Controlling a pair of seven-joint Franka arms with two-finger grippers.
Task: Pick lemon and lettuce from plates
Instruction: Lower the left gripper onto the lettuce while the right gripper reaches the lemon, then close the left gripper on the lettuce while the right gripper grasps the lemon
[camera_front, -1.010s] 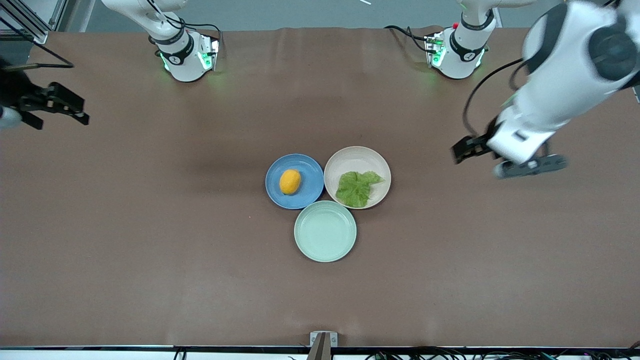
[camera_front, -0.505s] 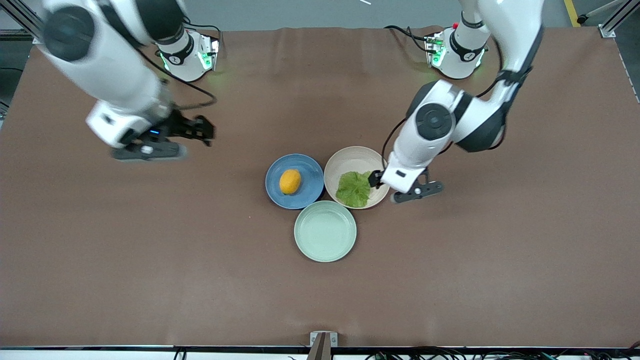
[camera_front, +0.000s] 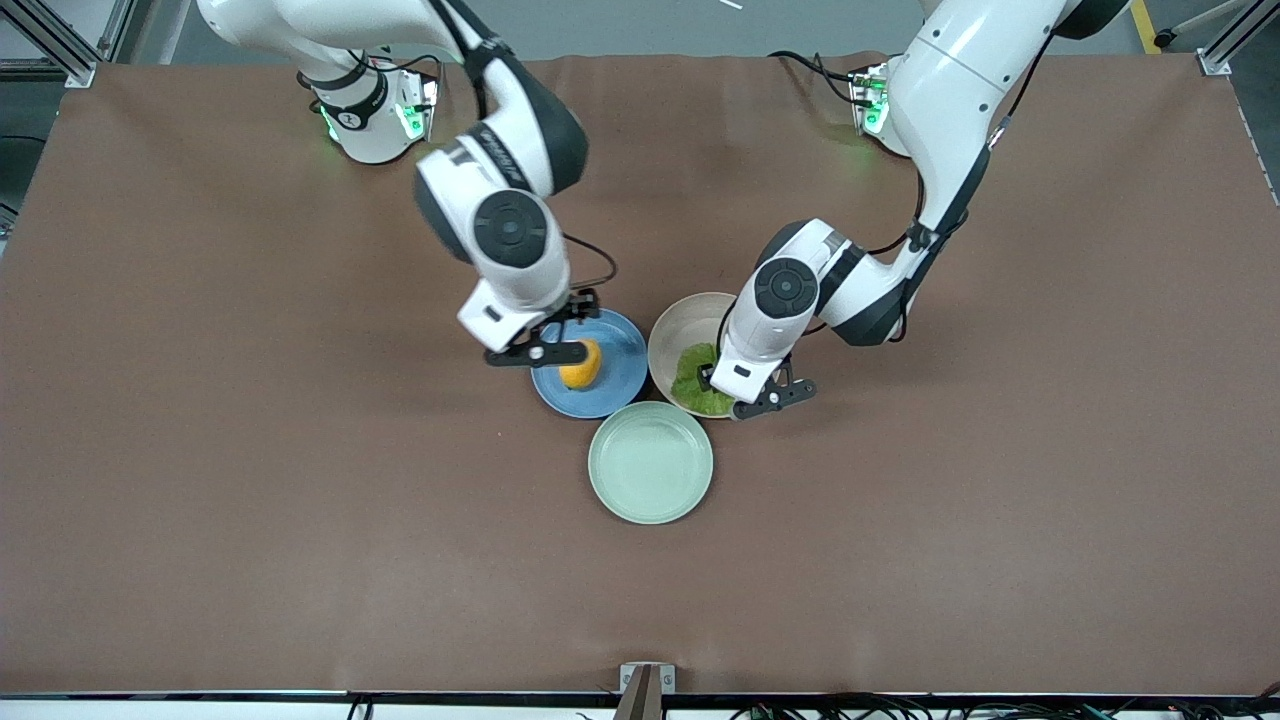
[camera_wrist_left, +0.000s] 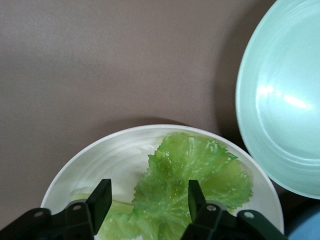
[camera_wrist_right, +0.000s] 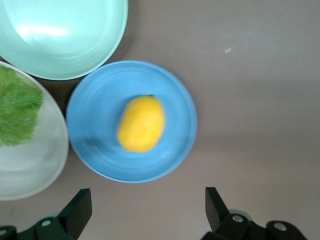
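The lemon (camera_front: 582, 370) lies on the blue plate (camera_front: 620, 385); it also shows in the right wrist view (camera_wrist_right: 141, 124) on that plate (camera_wrist_right: 177, 95). My right gripper (camera_front: 572, 308) (camera_wrist_right: 147, 210) is open and empty, over the table just off the blue plate's rim on the bases' side. The lettuce (camera_front: 690, 385) (camera_wrist_left: 190, 175) lies on the beige-pink plate (camera_front: 680, 318) (camera_wrist_left: 95, 160). My left gripper (camera_front: 712, 376) (camera_wrist_left: 145, 200) is open low over the lettuce, one finger to each side of the leaf's stem part, not closed on it.
A pale mint-green plate (camera_front: 650, 462) (camera_wrist_left: 285, 100) (camera_wrist_right: 60, 35) sits empty, touching both other plates, nearer the front camera. The lettuce's edge (camera_wrist_right: 15, 107) shows in the right wrist view. Brown table cover (camera_front: 300, 500) lies all round.
Both arms have swung in from the table's ends. The right gripper came to the blue plate; the left gripper moved from above the open table to over the lettuce.
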